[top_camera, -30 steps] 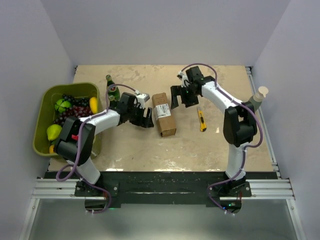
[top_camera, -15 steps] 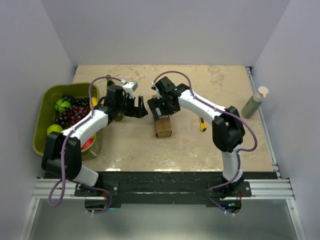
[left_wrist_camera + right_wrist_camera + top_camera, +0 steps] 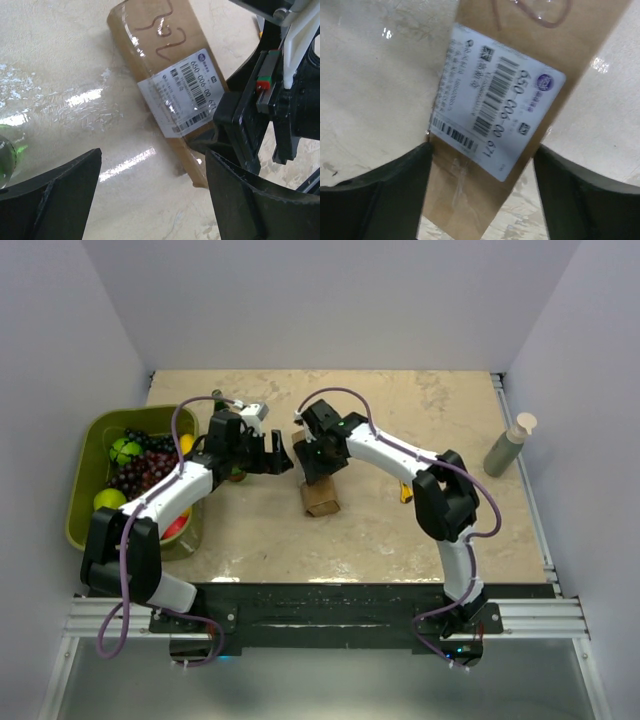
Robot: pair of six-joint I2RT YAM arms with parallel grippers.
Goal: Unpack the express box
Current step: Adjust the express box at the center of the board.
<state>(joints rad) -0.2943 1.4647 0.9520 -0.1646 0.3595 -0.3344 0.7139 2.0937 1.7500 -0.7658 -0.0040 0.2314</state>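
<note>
The express box (image 3: 320,496), a brown carton with a white label, lies on the table's middle. In the top view my right gripper (image 3: 318,462) is down over its far half. In the right wrist view the right gripper (image 3: 482,185) straddles the express box (image 3: 590,30): the left finger (image 3: 385,195) touches its edge, the right finger (image 3: 585,195) stands a little off it. My left gripper (image 3: 283,455) hangs open just left of the box. Its wrist view shows the left gripper (image 3: 152,195) over bare table, with the express box (image 3: 165,60) ahead.
A green bin (image 3: 90,430) of fruit sits at the left edge, with a green bottle (image 3: 217,398) behind my left arm. A yellow utility knife (image 3: 405,490) lies right of the box, partly under my right arm. A beige bottle (image 3: 508,445) stands far right.
My right arm swung left from beside the knife and came down over the box, its jaws narrowing around it. My left gripper pulled back a little towards the far left.
</note>
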